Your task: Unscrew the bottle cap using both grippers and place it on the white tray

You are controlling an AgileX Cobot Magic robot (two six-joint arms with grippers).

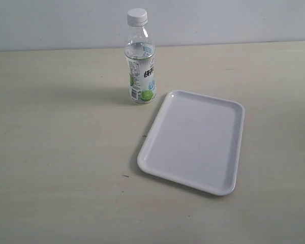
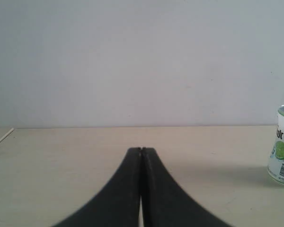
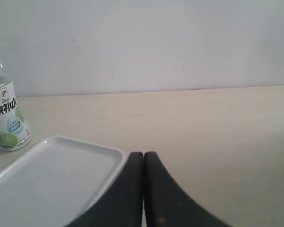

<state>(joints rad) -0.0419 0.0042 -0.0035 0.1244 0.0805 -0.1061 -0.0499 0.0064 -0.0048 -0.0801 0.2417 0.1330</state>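
Bottle upright just beside far corner of white tray

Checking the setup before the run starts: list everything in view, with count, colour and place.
bottle: one, clear with white-and-green label, upright on the table just beyond the tray's far corner
cap: one, white, on the bottle's neck
tray: one, white, flat on the table, nothing on it
table: one, pale beige, under everything
wall: one, light grey, behind the table
left gripper: one, black, shut, off the bottle
right gripper: one, black, shut, well above the table
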